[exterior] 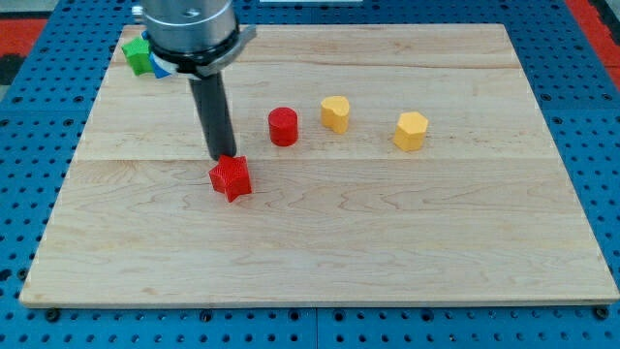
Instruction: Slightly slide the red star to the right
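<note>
Pale wooden board (407,242) over blue pegboard, and the red star (231,178) sits left of centre with my tip (222,158) touching its top-left edge. No pincer on this rig, only the rod. Star looks light, rigid and quick to spin, so I'd push its left face squarely.

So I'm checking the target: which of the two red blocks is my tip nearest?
The red star: my tip sits at its upper-left edge. The red cylinder stands apart, toward the view's upper right.
</note>
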Action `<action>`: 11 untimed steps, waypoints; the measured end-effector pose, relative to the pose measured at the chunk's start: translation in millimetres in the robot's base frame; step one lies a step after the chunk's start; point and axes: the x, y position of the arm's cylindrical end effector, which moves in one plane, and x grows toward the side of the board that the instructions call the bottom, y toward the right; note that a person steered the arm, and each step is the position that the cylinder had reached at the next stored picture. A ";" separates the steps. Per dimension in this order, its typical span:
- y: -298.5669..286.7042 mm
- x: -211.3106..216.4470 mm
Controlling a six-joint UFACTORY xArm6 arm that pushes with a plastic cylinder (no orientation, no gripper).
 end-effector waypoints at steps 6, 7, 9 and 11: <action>88.3 68.7; 88.3 68.7; 88.3 61.1; 83.9 -19.5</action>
